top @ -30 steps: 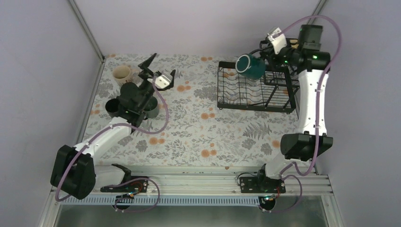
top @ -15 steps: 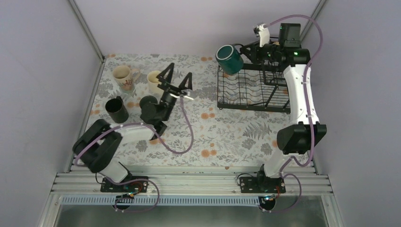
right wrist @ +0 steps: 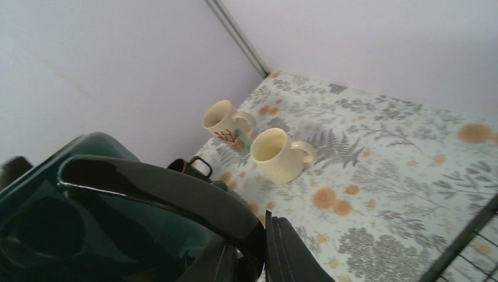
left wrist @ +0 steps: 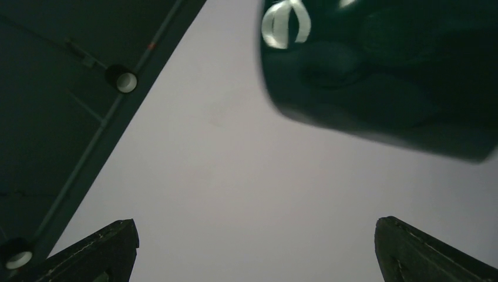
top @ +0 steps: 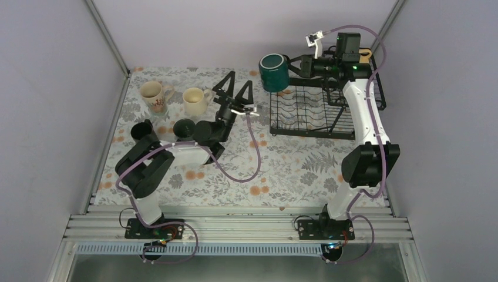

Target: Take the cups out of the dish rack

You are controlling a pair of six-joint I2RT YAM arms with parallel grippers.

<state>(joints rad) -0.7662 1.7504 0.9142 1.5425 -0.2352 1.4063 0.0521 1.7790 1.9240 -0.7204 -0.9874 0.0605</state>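
Near left, a black mug (top: 142,130) and a dark mug (top: 184,126) stand on the table, with two cream mugs (top: 192,100) beyond. The left gripper (top: 239,82) gapes wide and empty. At the far right, the right gripper (top: 292,66) is clamped on the handle of the teal mug (top: 273,71), held aloft over the dish rack (top: 311,134)'s left edge.

No text, label, brand or number can be read in any view. The only marking is a small red branching print on the side of one cream mug (right wrist: 224,126), a drawing and not lettering. The blurred white shapes near the top of the dark teal mug (left wrist: 382,76) in the left wrist view cannot be read as letters.
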